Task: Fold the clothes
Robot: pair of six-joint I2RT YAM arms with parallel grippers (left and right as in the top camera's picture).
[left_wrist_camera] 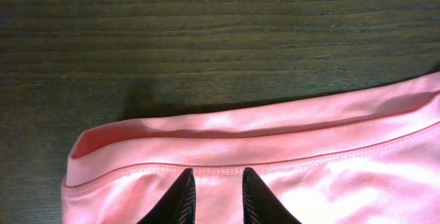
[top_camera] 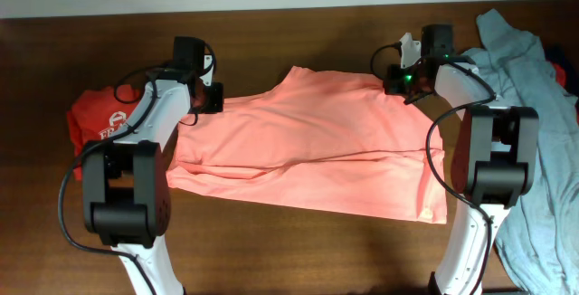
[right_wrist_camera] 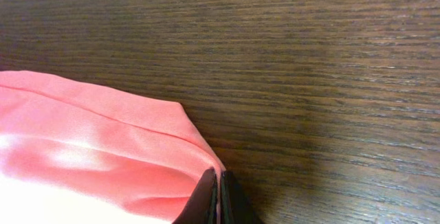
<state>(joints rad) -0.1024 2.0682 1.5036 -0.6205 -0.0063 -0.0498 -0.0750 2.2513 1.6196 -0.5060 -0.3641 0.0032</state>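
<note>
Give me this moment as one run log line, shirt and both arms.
pink top: spread on table | left jaws: parted over its far hem | right jaws: shut on its far corner

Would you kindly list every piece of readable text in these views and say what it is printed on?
"FR": white print on the red shirt; the rest hides behind the left arm.
Round white emblem above it: too small to read.
Salmon top: no text.

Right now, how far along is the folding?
Early on. The top lies spread flat on the table, one crease across it. The right gripper pinches a far corner; the left gripper sits open over the far hem. All the real folding seems left.
</note>
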